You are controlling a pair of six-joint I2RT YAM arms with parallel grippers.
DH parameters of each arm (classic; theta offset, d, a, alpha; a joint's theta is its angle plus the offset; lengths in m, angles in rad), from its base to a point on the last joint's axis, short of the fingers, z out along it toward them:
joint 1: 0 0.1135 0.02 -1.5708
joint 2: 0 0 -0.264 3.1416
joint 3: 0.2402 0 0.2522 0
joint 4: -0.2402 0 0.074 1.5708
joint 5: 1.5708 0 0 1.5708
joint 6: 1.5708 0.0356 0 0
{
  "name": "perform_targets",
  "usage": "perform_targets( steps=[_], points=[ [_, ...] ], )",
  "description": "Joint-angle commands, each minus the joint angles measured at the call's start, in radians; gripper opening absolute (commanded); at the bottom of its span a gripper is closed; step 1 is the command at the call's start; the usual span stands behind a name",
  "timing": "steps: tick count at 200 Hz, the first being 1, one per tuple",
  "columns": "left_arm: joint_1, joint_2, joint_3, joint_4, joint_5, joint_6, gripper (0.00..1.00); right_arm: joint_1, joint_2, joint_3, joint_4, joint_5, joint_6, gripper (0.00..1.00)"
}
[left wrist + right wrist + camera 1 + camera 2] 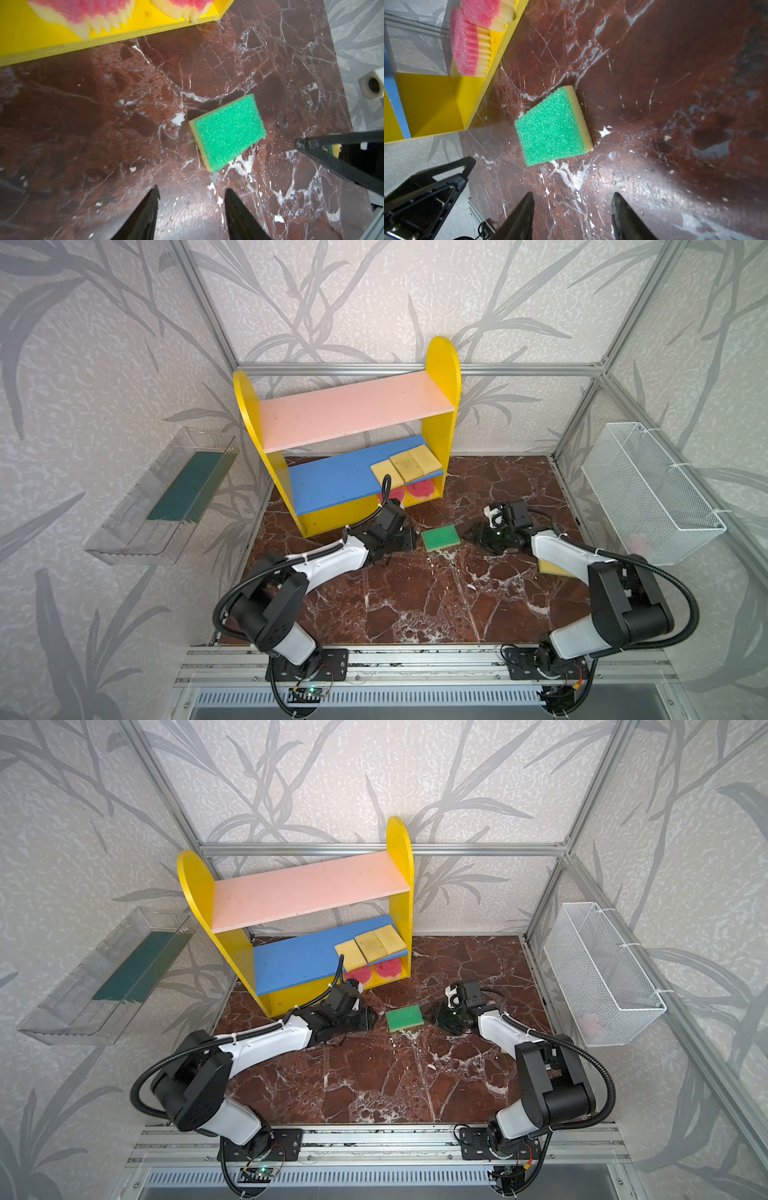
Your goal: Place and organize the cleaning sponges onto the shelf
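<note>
Most sponges were on the shelf, and some were still left to put away.

Three yellow sponges point(406, 466) sat on the blue board of the shelf point(353, 412), with two pink sponges point(419, 489) below. A green sponge point(440, 537) lay flat on the table point(415, 605) between the left gripper point(191, 209) and right gripper point(573, 214). Both were apart and held nothing. One more yellow sponge point(550, 566) lay under the right arm.

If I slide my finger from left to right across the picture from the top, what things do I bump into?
Clear plastic tray → yellow shelf → left gripper → green sponge → right gripper → white wire basket.
</note>
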Motion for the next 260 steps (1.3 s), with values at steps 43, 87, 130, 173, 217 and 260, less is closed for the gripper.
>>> perform_targets(
  steps=[43,87,130,173,217,260],
  points=[
    [-0.003,0.198,0.210,-0.034,0.020,0.070,0.46,0.004,-0.012,-0.091,0.105,-0.018,0.022,0.44],
    [-0.004,0.304,0.289,-0.037,0.036,0.067,0.42,0.026,0.037,-0.083,0.149,-0.036,0.051,0.39],
    [-0.006,0.359,0.311,-0.005,0.057,0.043,0.38,0.041,0.099,-0.074,0.202,-0.042,0.081,0.21],
    [-0.013,0.386,0.323,0.005,0.069,0.030,0.37,0.047,0.147,-0.060,0.234,-0.050,0.099,0.18],
    [-0.036,0.376,0.307,0.021,0.081,0.009,0.37,0.046,0.188,-0.025,0.241,-0.046,0.102,0.17],
    [-0.084,0.347,0.240,0.076,0.094,-0.044,0.36,0.041,0.256,0.026,0.233,-0.020,0.104,0.17]
  ],
)
